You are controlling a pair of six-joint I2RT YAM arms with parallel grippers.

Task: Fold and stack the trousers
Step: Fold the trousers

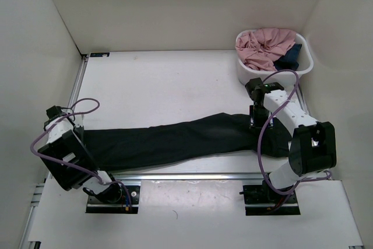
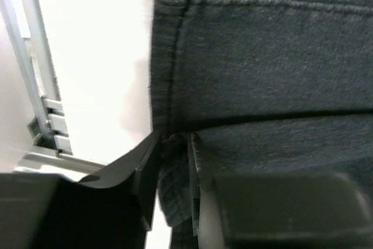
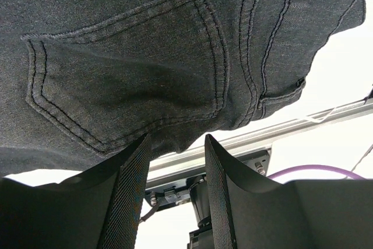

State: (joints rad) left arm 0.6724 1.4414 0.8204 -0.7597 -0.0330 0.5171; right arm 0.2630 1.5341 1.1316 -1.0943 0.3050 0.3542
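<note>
Black trousers [image 1: 175,141] in left gripper [image 2: 173,147]

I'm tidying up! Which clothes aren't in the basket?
The black trousers, stretched across the table; the pink garment and the dark blue garment sit bunched in the white basket.

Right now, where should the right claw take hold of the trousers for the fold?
Probably the free waist-end edge beside the back pocket, from above: the trousers lie flat, and the open right claw sits over that edge. The left claw pinches the leg end.
</note>
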